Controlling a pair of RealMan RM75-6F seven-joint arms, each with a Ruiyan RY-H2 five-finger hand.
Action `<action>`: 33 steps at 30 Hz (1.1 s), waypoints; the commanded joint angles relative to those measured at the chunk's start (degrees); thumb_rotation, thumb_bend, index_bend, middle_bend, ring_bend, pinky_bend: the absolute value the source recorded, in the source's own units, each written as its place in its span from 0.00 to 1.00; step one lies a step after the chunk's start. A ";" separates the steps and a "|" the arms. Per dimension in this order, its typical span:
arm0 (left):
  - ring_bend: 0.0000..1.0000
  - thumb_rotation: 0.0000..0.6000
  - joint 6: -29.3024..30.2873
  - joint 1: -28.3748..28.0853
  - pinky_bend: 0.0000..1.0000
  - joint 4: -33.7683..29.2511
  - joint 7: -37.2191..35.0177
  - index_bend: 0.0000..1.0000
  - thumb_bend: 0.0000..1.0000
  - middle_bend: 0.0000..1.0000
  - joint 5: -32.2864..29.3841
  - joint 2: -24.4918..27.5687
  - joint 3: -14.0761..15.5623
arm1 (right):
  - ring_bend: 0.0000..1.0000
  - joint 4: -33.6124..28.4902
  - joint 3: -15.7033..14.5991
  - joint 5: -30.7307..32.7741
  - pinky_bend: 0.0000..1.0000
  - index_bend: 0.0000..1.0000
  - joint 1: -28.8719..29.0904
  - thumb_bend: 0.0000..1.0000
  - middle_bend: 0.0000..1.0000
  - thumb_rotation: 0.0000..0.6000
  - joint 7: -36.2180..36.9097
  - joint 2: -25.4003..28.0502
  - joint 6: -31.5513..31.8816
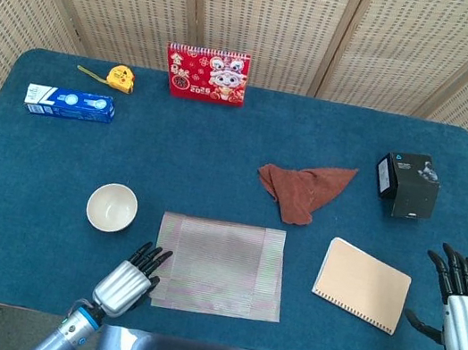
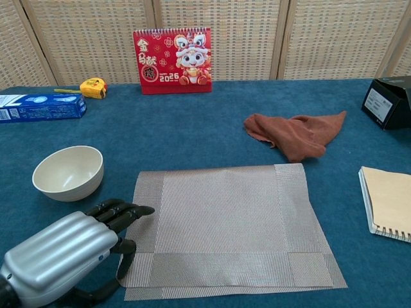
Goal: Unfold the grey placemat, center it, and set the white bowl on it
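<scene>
Grey and woven, the placemat [image 2: 228,224] lies flat on the blue desk [image 1: 219,154], near the front edge and about in the middle. We think it is light and bendy, so it could slide or flop when we pull it. A corner or an edge looks like the best spot to pinch.

Our left hand [image 2: 67,255] is at the mat's front left corner. Its dark fingers [image 2: 122,215] reach over the mat's left edge, and we cannot tell if they pinch it. Our right hand [image 1: 464,302] is far off at the right side, fingers spread, holding nothing.

We see the white bowl [image 2: 68,172] just left of the mat, not on it. It looks hard and could break, so we would hold it by the rim.

On the red calendar [image 2: 172,60] we can read "2026". Words on the blue box [image 2: 38,106] are too small to read.
</scene>
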 commanded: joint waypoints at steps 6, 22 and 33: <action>0.00 1.00 0.26 -0.22 0.00 -0.04 -0.19 0.57 0.43 0.00 0.09 0.21 -0.05 | 0.00 -0.06 -0.08 -0.02 0.00 0.14 0.04 0.10 0.00 1.00 0.52 0.13 -0.18; 0.00 1.00 1.47 -0.82 0.00 -1.92 -1.12 0.57 0.45 0.00 0.36 1.67 -0.76 | 0.00 -0.14 -0.16 -0.10 0.00 0.14 0.07 0.10 0.00 1.00 0.68 0.18 -0.28; 0.00 1.00 1.75 -2.65 0.00 -7.78 0.56 0.58 0.45 0.00 -0.63 4.59 -4.23 | 0.00 -0.18 -0.09 0.09 0.00 0.14 0.04 0.10 0.00 1.00 0.65 0.18 -0.28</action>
